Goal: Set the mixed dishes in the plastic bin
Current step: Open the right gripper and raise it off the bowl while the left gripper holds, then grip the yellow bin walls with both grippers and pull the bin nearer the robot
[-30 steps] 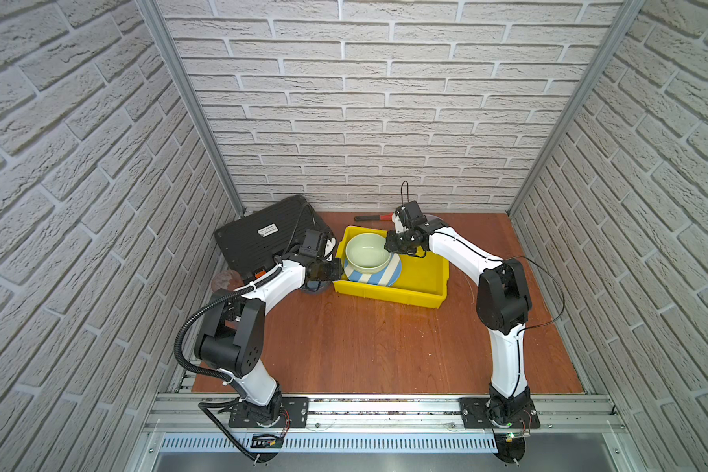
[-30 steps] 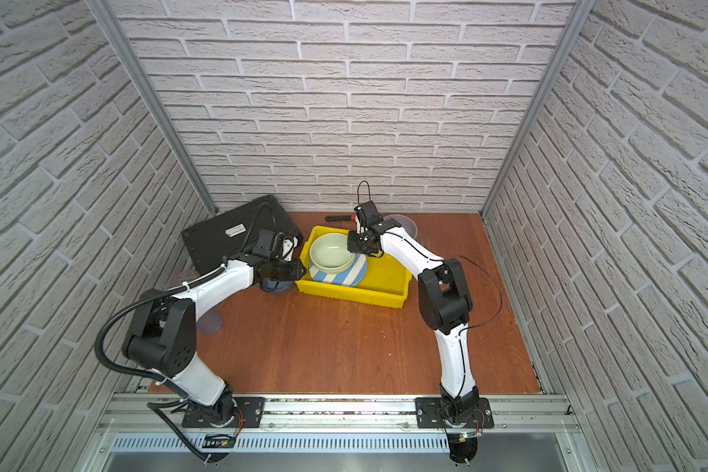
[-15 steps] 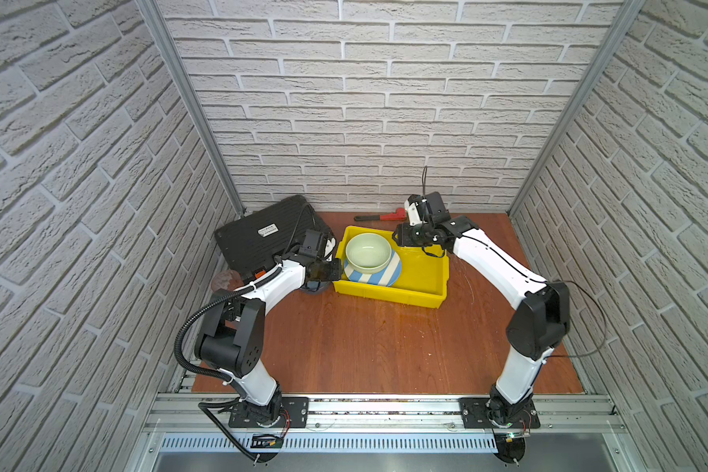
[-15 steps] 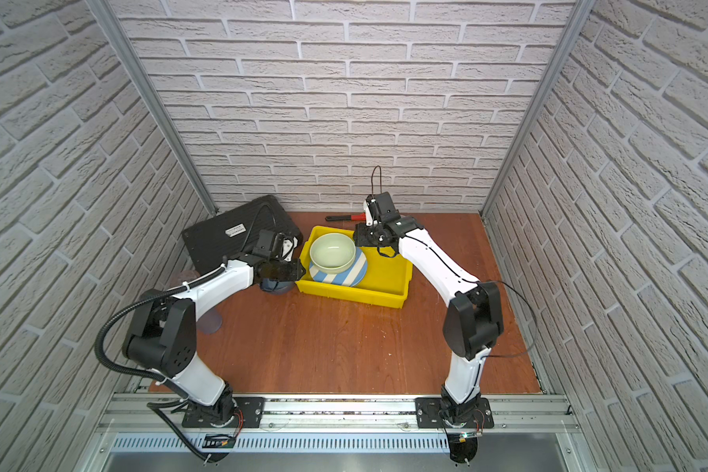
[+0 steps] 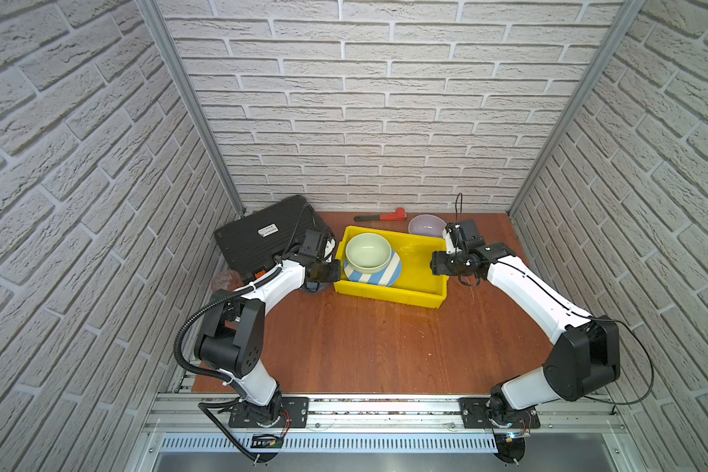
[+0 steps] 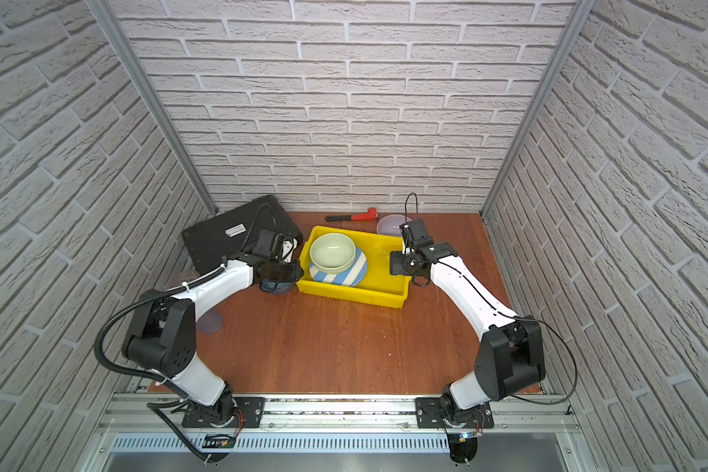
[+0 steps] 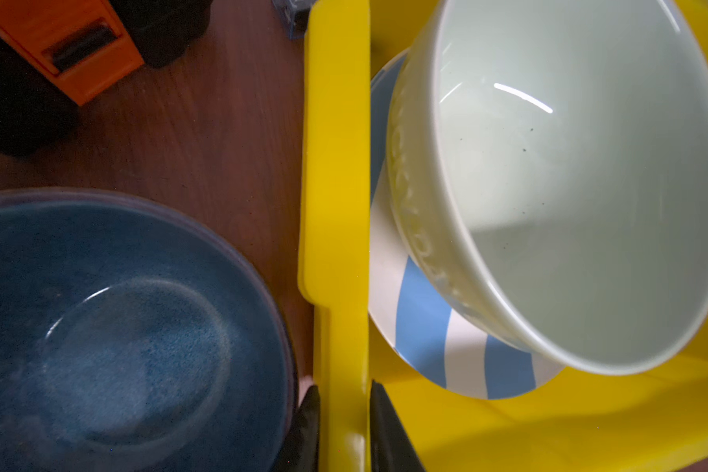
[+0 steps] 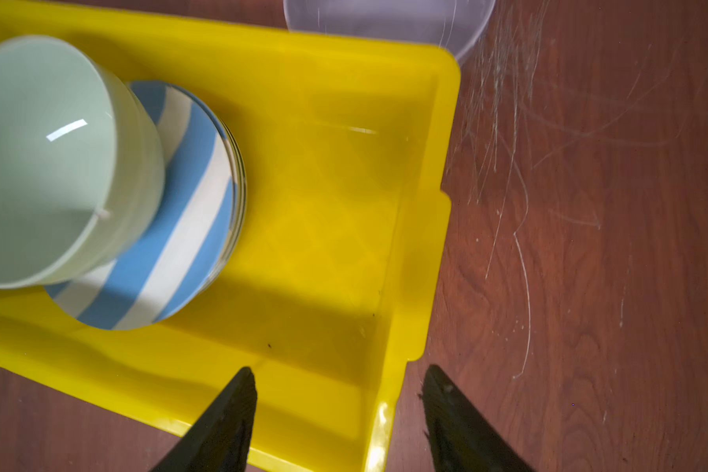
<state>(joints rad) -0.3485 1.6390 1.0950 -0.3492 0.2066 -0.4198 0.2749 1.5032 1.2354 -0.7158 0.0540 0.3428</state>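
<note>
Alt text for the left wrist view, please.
The left claw pinches the rim of the yellow plastic bin; inside, a pale green bowl sits on a blue-white striped plate. A dark blue bowl stands outside, beside it.

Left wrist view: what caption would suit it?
Gripper pinches the yellow bin's rim, blue bowl outside, green bowl on striped plate inside.

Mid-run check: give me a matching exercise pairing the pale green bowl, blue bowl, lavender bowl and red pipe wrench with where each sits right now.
Things
1. pale green bowl
2. blue bowl
3. lavender bowl
4. red pipe wrench

Places
A. on the table behind the yellow bin, at its far right corner
B. lying nearest the back wall, behind the bin's middle
C. inside the bin, on the striped plate
D. on the table just outside the bin's left end

Pairs: 1-C, 2-D, 3-A, 4-B
</note>
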